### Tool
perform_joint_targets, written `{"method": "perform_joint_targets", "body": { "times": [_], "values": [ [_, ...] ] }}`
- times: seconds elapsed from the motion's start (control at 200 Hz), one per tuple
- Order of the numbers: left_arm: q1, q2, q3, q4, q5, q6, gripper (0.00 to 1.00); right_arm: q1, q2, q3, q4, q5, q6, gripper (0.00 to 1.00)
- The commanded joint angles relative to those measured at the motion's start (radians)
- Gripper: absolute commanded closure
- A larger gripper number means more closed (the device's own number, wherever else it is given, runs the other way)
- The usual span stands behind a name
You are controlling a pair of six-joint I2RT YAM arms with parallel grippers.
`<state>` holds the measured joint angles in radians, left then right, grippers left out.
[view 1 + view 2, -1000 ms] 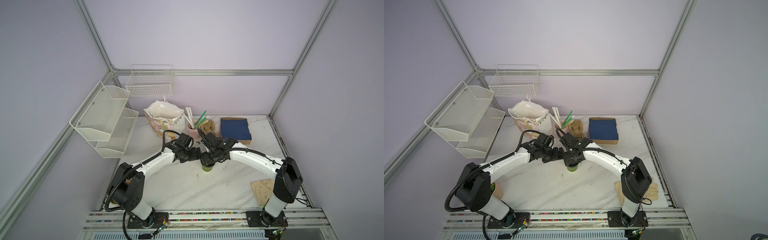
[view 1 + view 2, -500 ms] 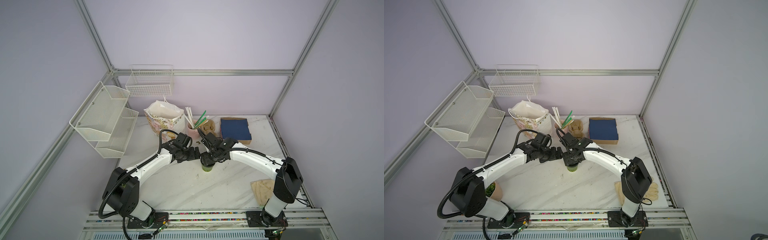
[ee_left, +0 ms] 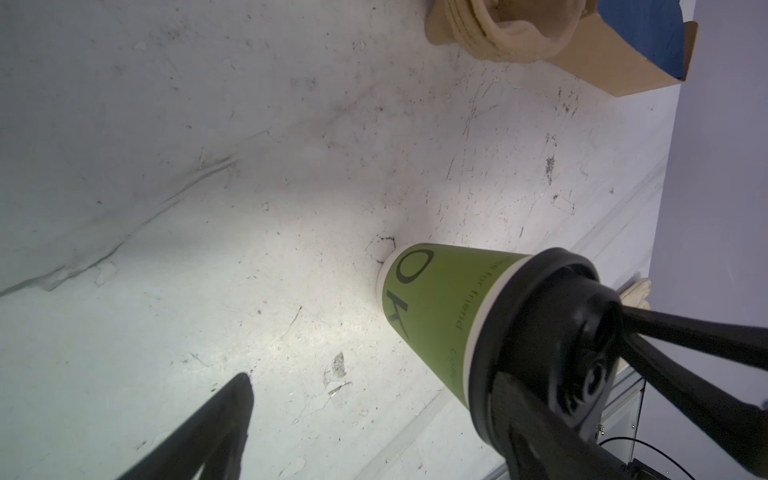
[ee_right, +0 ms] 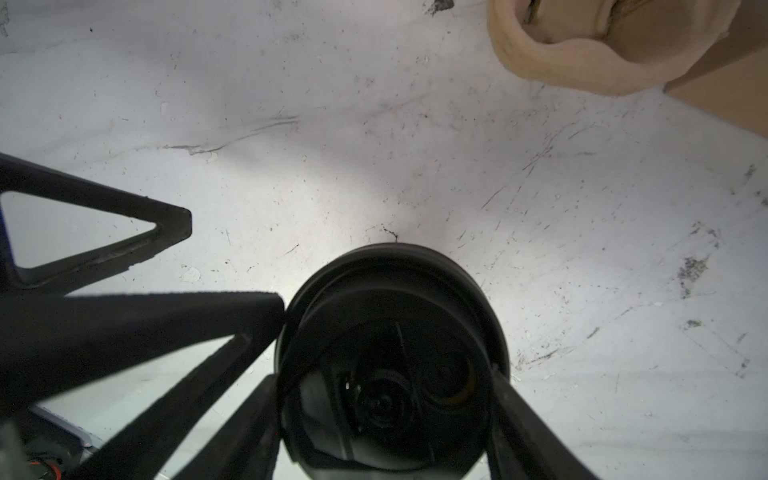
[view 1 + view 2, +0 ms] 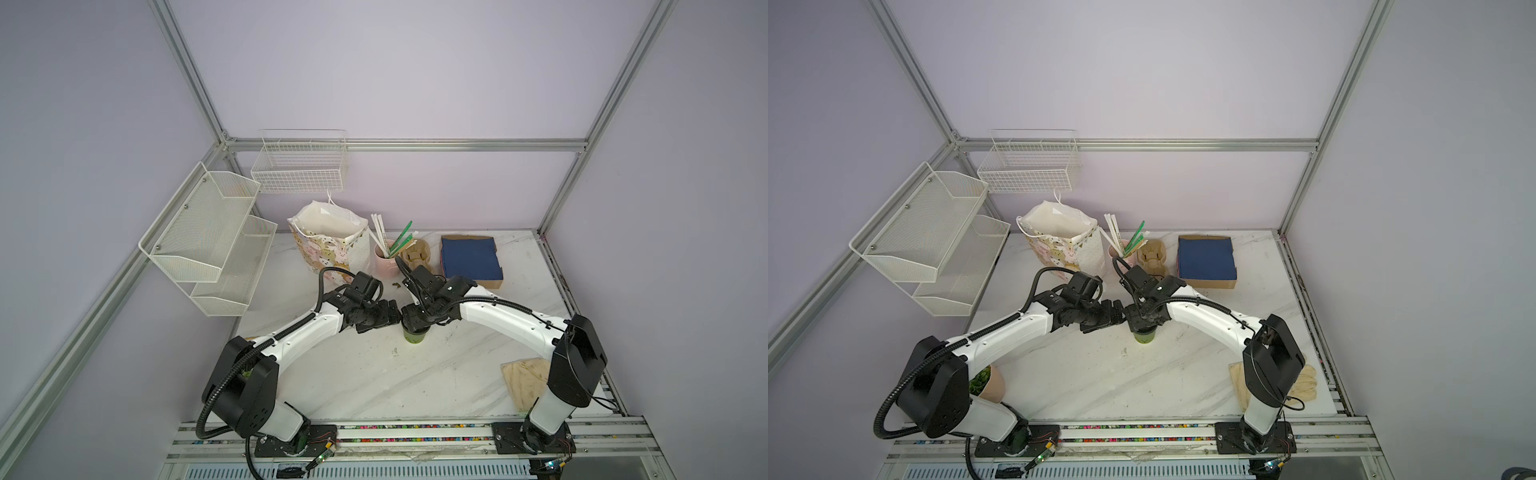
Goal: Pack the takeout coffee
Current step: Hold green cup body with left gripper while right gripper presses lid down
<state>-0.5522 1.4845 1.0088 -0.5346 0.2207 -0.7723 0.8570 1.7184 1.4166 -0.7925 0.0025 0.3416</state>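
**Coffee caught between two arms.** A lidded takeout coffee cup [image 5: 415,337] stands upright mid-tabletop [image 5: 374,374], with both arms meeting over it. The right gripper [image 4: 388,374] reaches down from above, its jaws clamped on the black lid [image 4: 390,291] rather than on the olive-green wall. The left gripper [image 4: 235,259] holds nothing, its jaws wide apart and one finger [image 4: 174,316] touching the lid's edge. The risk lies in that hold: a lift by the lid alone could pop it off, dropping the cup and spilling it. A sideways nudge from the left finger could tip the cup or pry the rim loose. The paper gift bag [image 5: 328,245] stands well behind, just beside the pink mug [image 5: 384,264] of straws, which a carried cup could clip.
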Motion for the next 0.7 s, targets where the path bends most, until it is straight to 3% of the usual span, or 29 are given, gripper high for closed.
{"method": "perform_joint_targets", "body": {
  "times": [0.0, 0.695],
  "values": [
    [-0.001, -0.038, -0.056, 0.041, 0.008, -0.017, 0.11, 0.004, 0.084, -0.085, -0.111, -0.084, -0.011, 0.31],
    [-0.002, -0.085, -0.093, 0.131, 0.072, -0.078, 0.10, 0.005, 0.079, -0.108, -0.097, -0.087, -0.008, 0.31]
  ]
}}
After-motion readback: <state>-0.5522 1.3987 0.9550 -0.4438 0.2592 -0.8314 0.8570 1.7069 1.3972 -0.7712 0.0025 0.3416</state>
